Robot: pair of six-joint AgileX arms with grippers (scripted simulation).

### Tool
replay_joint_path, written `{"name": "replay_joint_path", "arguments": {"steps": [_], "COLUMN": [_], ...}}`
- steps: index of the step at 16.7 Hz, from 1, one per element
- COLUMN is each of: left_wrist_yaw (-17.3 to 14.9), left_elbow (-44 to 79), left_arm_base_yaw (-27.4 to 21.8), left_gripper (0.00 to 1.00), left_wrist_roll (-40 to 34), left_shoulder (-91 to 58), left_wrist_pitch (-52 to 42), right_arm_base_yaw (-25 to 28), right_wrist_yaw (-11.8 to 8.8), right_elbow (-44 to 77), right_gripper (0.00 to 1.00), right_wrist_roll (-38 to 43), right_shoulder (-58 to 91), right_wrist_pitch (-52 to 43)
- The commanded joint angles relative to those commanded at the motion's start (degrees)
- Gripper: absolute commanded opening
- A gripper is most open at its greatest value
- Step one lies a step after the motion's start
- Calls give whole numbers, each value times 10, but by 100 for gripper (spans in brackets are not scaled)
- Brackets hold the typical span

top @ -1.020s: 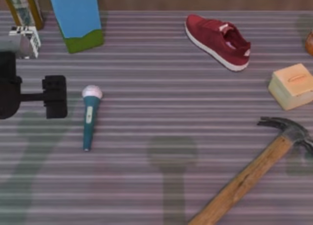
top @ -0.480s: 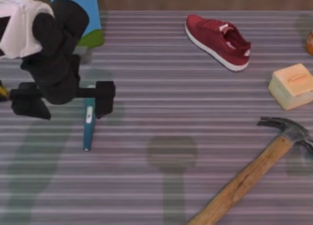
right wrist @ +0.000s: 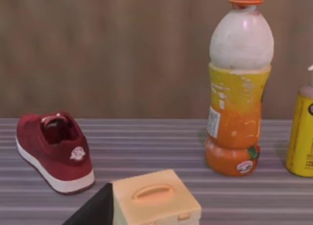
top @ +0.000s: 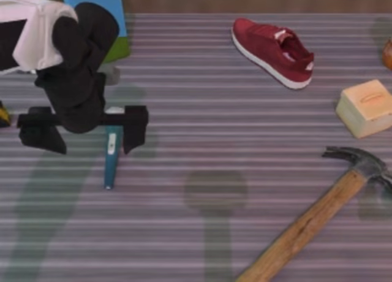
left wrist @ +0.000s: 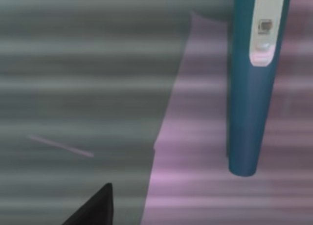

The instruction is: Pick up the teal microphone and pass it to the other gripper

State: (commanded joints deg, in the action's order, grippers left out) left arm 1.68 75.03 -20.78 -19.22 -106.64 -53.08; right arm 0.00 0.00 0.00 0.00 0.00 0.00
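Observation:
The teal microphone (top: 111, 158) lies on the striped table at the left, its handle pointing toward the front edge. Its white head is hidden under my left arm. My left gripper (top: 84, 132) hovers above the head end, open wide, one finger to the left and one just right of the handle. In the left wrist view the teal handle (left wrist: 250, 93) with its white switch strip shows, and one black fingertip (left wrist: 96, 211) stands well apart from it. My right gripper is out of the top view; one fingertip (right wrist: 97, 210) shows in the right wrist view, open, holding nothing.
A red shoe (top: 272, 51) lies at the back centre, a beige box (top: 365, 107) at the right, and a wooden-handled hammer (top: 312, 217) at the front right. A blue and green carton (top: 117, 12) stands behind my left arm. An orange bottle (right wrist: 238, 88) and a yellow can (right wrist: 303, 137) stand at the back.
My left arm swung in from the left edge over the microphone, covering its white head, then edged slightly right and lower. The microphone has not moved.

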Motion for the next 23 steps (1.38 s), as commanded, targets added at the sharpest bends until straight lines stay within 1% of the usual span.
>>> {"name": "replay_joint_path", "arguments": {"steps": [3, 9, 14, 23], "left_wrist_yaw": [0, -1, -1, -1], "left_elbow": [-17, -74, -80, -80], "left_arm_base_yaw": [0, 3, 3, 3], "left_gripper": [100, 100, 100, 32], "left_wrist_roll": [2, 6, 7, 7], "left_shoulder": [-25, -108, -119, -119], "left_wrist_pitch": [39, 184, 199, 199], "right_arm_base_yaw": [0, 0, 0, 0], "right_wrist_yaw": [0, 0, 0, 0], "right_elbow": [0, 0, 0, 0], "right_gripper": [100, 100, 100, 100], "right_wrist_roll": [0, 0, 0, 0], "right_shoulder": [0, 0, 0, 0], "right_wrist_pitch": [0, 0, 0, 0]}}
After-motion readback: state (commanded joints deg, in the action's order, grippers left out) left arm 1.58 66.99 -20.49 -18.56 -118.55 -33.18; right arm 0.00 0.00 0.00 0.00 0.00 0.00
